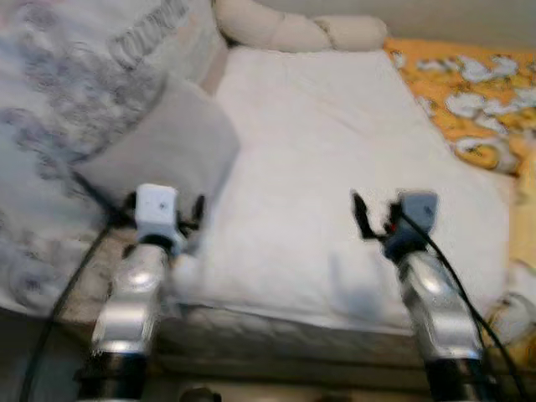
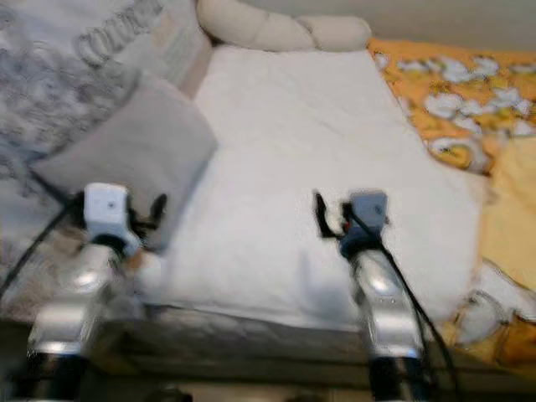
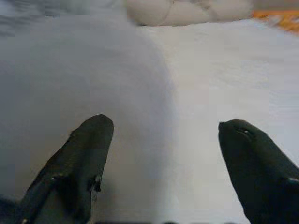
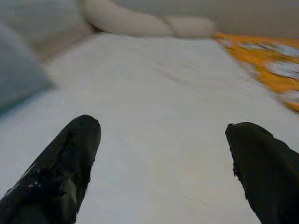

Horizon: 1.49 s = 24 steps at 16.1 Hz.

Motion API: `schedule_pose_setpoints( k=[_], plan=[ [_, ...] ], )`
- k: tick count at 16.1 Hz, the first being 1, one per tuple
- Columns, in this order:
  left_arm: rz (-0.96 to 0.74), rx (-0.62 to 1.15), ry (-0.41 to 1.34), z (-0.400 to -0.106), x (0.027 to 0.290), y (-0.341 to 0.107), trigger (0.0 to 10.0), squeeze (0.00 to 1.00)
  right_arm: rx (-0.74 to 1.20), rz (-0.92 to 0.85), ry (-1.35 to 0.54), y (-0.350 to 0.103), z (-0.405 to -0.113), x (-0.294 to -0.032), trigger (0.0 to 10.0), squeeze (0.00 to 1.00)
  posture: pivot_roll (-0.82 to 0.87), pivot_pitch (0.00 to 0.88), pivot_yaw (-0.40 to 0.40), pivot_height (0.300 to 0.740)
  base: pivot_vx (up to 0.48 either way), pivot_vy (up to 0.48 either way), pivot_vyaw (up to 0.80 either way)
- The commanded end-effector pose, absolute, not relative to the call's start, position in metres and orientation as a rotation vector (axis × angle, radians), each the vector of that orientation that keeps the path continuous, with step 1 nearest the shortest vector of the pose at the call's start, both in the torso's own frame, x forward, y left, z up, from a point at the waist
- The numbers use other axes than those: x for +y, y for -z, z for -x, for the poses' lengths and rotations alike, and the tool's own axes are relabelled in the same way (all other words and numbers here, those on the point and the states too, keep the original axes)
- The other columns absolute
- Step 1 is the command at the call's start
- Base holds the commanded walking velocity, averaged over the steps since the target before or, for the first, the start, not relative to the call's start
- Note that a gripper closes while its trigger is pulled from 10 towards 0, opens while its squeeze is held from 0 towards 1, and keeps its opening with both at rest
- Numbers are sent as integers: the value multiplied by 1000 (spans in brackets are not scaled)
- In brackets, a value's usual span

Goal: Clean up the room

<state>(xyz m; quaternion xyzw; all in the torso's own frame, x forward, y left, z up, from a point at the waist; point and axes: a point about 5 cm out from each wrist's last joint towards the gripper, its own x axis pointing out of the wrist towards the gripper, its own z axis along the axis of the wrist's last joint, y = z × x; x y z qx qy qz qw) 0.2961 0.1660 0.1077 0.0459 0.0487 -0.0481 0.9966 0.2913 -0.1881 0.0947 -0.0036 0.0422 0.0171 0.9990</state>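
Fingers of the left gripper [image 3: 163,154] stand wide apart with nothing between them. They point at the grey pillow [image 1: 163,151], which lies just in front of them on the left side of the bed. The right gripper [image 4: 163,158] is wide too and holds nothing. It hangs over the white sheet [image 1: 335,167] in the middle of the bed.

The grey pillow leans on a big printed pillow [image 1: 59,100] with grey swirls. At the far end of the bed lies a long cream cushion [image 1: 293,29]. On the right side is an orange blanket [image 1: 469,92] with white shapes on it.

The step in hand looks like moving right along the bed towards the orange blanket, leaving the grey pillow where it lies. To pick up the pillow well, the left gripper should go for the near corner or edge of the pillow, where the cloth is thin enough to fit between the fingers. The fat middle is too thick to pinch. The fingers should go in low and level, close firmly, then lift slowly so the soft pillow does not slip out. The right gripper could help hold the other side. The pictures are a bit blurry, so the robot should stand steady first.
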Motion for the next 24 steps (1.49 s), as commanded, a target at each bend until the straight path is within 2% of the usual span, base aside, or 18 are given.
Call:
schedule_pose_setpoints(
  k=[1, 4, 6, 10, 16, 24],
  plan=[
    [-123, 86, 114, -298, 162, -109, 10000, 1000, 69, -22, -22, -102, -295, -189, 10000, 1000, -43, 0, -16, 740, 0, -480, 0],
    [-143, 76, 109, -301, 164, -113, 10000, 1000, 43, 64, -37, -104, -297, -183, 10000, 1000, -55, 0, -3, 740, 0, -480, 0],
    [-145, 80, 104, -302, 165, -112, 10000, 1000, 35, 39, -54, -105, -297, -180, 10000, 1000, -60, 0, -1, 740, 0, -480, 0],
    [-128, 96, 104, -305, 159, -109, 10000, 1000, 67, 1, 10, -103, -300, -186, 10000, 1000, -80, 0, -5, 740, 0, -480, 663],
    [-162, 95, 75, -312, 167, -112, 10000, 1000, 90, 14, 27, -99, -305, -188, 10000, 1000, -62, 0, -5, 740, 0, -480, 0],
    [-173, 99, 82, -314, 164, -110, 10000, 1000, 98, 2, -8, -100, -307, -182, 10000, 1000, -64, 0, -6, 740, 0, -480, 0]
  ],
)
